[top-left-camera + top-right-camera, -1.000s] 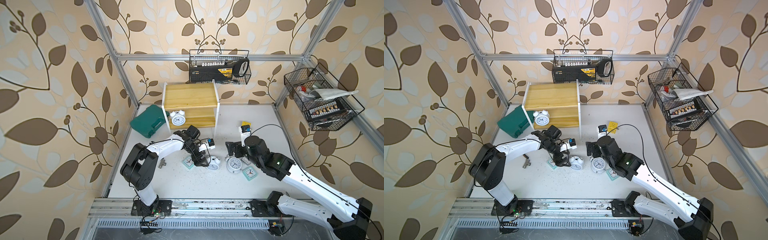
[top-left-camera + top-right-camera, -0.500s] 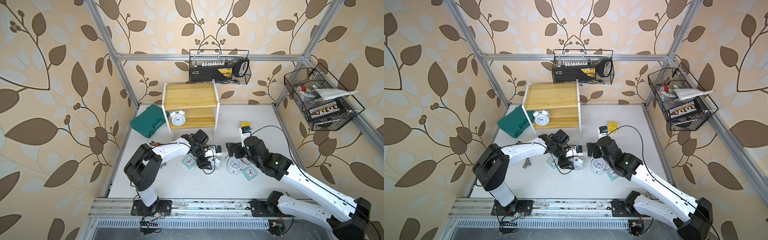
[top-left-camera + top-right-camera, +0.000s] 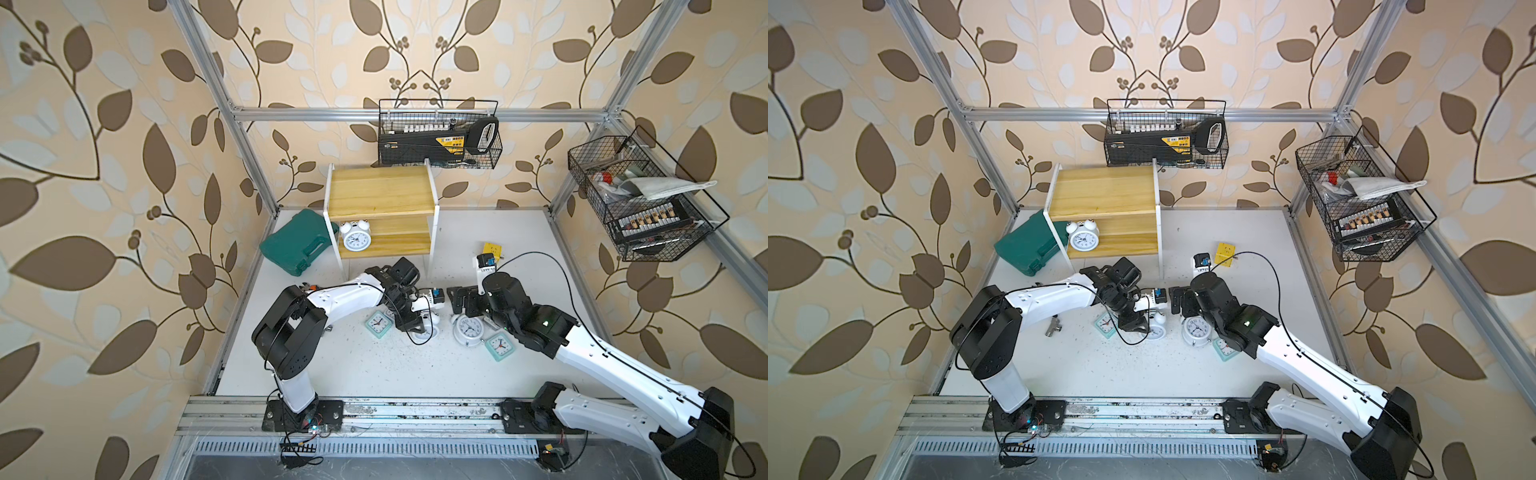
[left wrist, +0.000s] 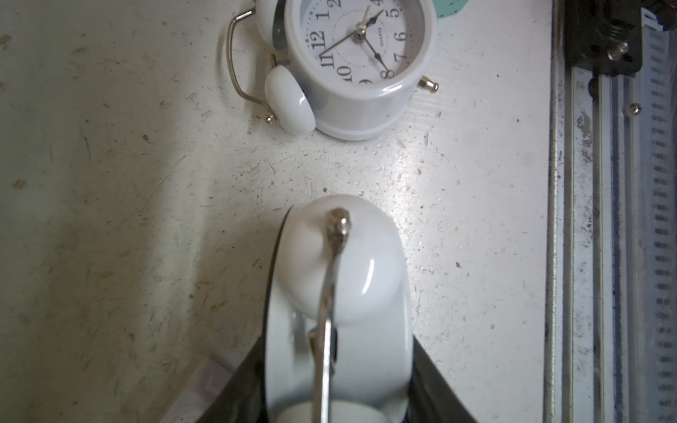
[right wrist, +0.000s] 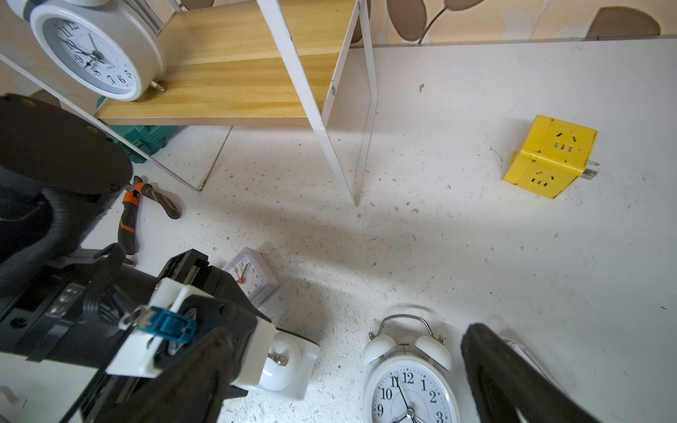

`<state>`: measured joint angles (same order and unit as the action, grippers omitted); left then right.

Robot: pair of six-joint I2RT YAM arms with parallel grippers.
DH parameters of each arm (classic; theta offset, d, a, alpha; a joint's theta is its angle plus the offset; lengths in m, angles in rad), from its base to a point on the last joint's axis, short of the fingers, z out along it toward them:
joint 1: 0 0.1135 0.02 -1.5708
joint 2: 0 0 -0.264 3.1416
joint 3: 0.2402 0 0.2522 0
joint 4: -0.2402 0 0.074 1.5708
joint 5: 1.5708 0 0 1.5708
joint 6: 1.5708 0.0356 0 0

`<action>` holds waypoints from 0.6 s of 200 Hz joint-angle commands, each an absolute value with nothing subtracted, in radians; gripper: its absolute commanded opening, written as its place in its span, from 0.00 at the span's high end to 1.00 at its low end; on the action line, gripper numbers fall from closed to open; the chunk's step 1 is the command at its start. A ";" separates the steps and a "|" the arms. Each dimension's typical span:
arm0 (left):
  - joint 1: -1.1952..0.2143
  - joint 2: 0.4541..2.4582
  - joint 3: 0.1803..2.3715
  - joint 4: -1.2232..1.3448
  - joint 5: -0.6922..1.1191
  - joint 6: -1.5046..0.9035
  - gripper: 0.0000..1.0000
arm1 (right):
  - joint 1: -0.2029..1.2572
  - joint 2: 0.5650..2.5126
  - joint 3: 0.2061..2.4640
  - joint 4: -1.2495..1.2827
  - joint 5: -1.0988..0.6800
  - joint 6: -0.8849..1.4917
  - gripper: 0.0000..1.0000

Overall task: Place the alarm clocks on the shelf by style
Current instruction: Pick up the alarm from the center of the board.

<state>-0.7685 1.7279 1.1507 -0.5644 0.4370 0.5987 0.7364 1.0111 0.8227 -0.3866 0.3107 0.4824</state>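
Left gripper (image 3: 415, 325) pinched narrow on a clock (image 4: 351, 278), low at the table.
The jaws press what look like the clock's two flat sides. Its bells point up, back toward the palm, so its bells-to-feet axis runs along the fingers. I can't tell if it is clear of the table. The right gripper (image 3: 461, 300) hangs wide and empty over a second clock. The shelf (image 3: 380, 193) stands toward the back wall, boards running side to side, left arm slightly nearer. A shelf clock (image 3: 354, 239) stands upright at the lower board's left end. I'd judge the held one is already about upright, bells up.
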 commanded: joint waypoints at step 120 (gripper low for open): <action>-0.509 1.551 1.355 -0.857 0.611 0.379 0.64 | 0.839 1.157 0.781 -0.110 0.097 0.304 0.07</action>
<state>-0.5262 1.6135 1.3037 -0.7918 0.5346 0.4534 0.7895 1.1248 0.7921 -0.2001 0.1223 0.3801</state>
